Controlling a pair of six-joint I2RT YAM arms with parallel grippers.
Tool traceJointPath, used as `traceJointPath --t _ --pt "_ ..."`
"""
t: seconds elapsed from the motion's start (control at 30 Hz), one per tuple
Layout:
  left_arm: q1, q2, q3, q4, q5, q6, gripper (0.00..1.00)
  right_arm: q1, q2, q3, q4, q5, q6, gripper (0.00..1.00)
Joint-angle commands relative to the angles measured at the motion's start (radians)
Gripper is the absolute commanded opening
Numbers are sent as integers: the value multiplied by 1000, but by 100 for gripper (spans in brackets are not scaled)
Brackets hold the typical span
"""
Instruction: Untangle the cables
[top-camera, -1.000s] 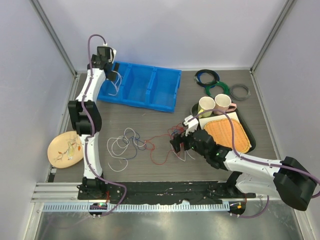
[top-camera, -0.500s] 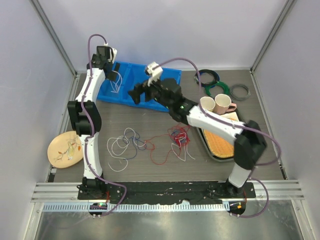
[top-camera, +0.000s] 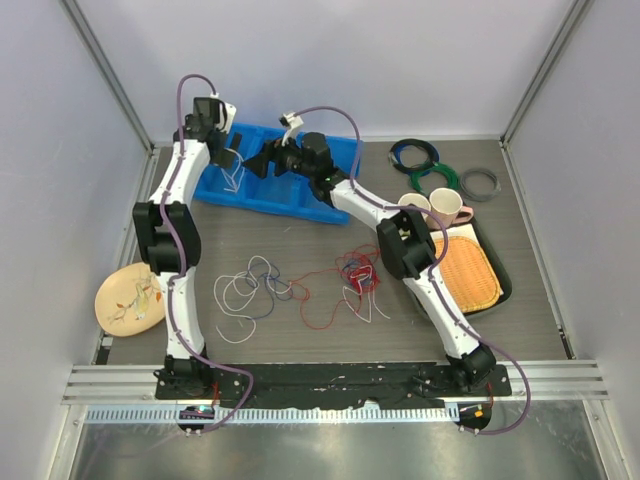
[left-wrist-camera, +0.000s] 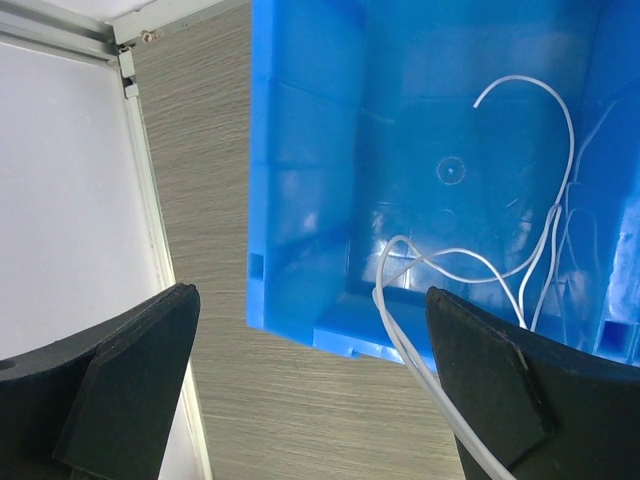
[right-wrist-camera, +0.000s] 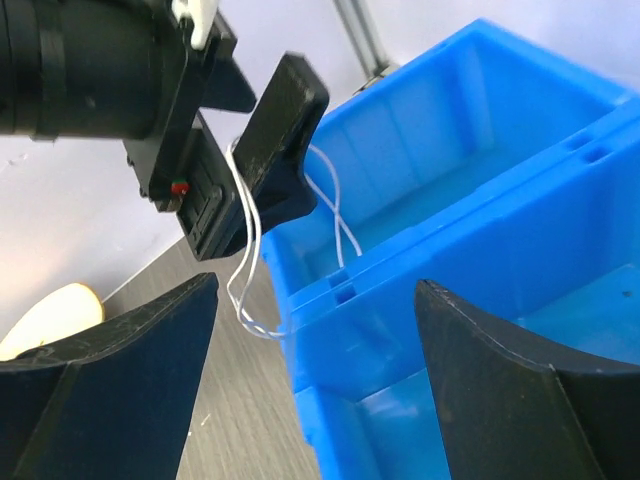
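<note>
Cables (top-camera: 300, 290) lie mostly as a loose heap on the table (top-camera: 300, 235), between my two arms and well short of the bin (top-camera: 320, 190). My right arm crosses the table just right of the heap. Beside its elbow two mugs (top-camera: 447, 205) stand at the far end of a tray (top-camera: 505, 287). Coiled rings (top-camera: 436, 166) lie beyond them, and a plate (top-camera: 130, 298) sits left of my left arm.

The heap's long axis runs side to side, along the near edge. White loops (top-camera: 240, 290) make up its left end and a red and dark blue knot (top-camera: 358, 272) its right end, with a red strand (top-camera: 318, 318) trailing off the knot toward me.

One white strand (left-wrist-camera: 562, 180) is apart from the rest, in the bin's left end compartment. It curls on the floor there, climbs over the bin wall and rises past the inner side of one finger of my left gripper (left-wrist-camera: 310, 330). That gripper hangs over the bin's corner with its jaws spread too wide to pinch the strand, and I cannot tell whether the finger touches it. My right gripper (right-wrist-camera: 315, 300) reaches across to the same end of the bin and faces the left one, jaws wide apart with nothing between them.
</note>
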Motion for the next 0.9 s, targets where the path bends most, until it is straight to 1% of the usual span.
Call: traceJointPath --t 0.0,0.13,0.27,0.43,0.53,0.57,0.67,0.73,0.87 --pt "8 -88 -15 38 7 32 100 27 -6 63 223 -69 125 85" --pt "10 -88 -16 35 13 32 100 30 14 64 246 -72 136 84" --pt "8 -85 -16 35 10 29 100 39 31 61 234 -81 131 81" --pt "10 -88 -2 25 19 31 100 56 48 75 208 -55 104 79" --pt "10 -108 -15 26 41 38 100 62 51 75 188 -37 85 76" --pt "8 -114 -22 26 47 45 100 62 53 75 188 -31 81 71" --pt "8 -143 -61 38 75 65 100 60 50 83 179 -18 73 62" --pt "10 -163 -93 52 88 80 100 62 51 84 173 -14 69 61" --pt "8 -172 -110 61 99 85 100 63 51 89 162 -25 72 42"
